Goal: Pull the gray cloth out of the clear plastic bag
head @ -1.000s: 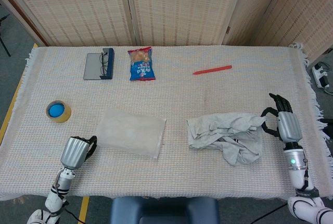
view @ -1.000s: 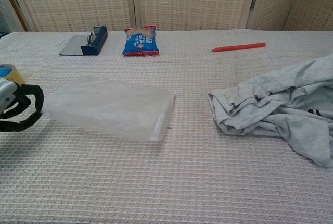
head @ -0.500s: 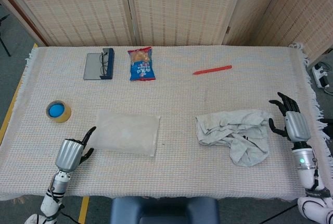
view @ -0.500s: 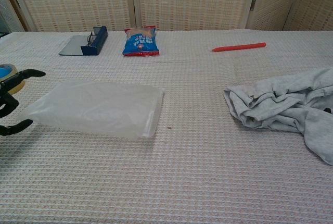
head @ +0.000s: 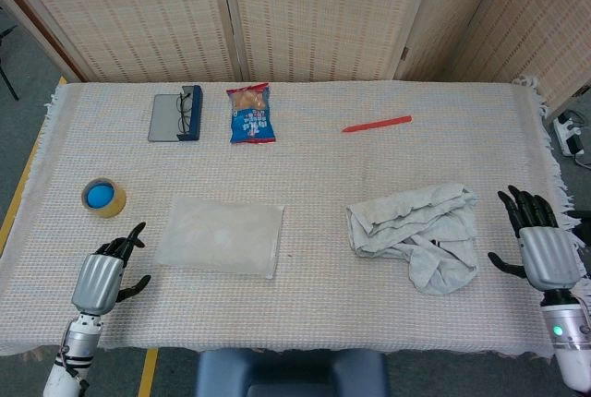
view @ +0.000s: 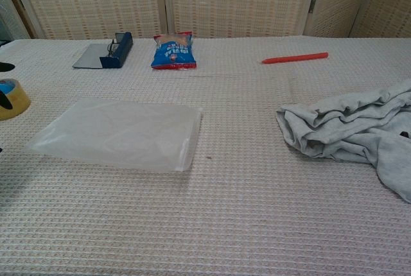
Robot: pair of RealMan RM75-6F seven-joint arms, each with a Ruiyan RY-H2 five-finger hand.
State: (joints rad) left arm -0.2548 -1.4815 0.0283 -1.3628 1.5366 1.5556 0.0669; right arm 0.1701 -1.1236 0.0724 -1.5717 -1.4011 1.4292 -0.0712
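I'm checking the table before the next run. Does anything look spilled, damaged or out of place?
Nothing looks spilled or damaged. The gray cloth lies crumpled in a loose heap on the table's right side, fully out of the clear plastic bag, which lies flat and empty to the left. Both the left hand and right hand are open, touching neither.

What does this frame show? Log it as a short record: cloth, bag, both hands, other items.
cloth: gray cloth crumpled on the table's right side, fully out of the bag
bag: clear plastic bag lying flat, left of centre, apart from the cloth
left hand: left hand fingers spread, holding nothing
right hand: right hand fingers spread, holding nothing
other items: tape roll, snack packet, red pen, glasses case
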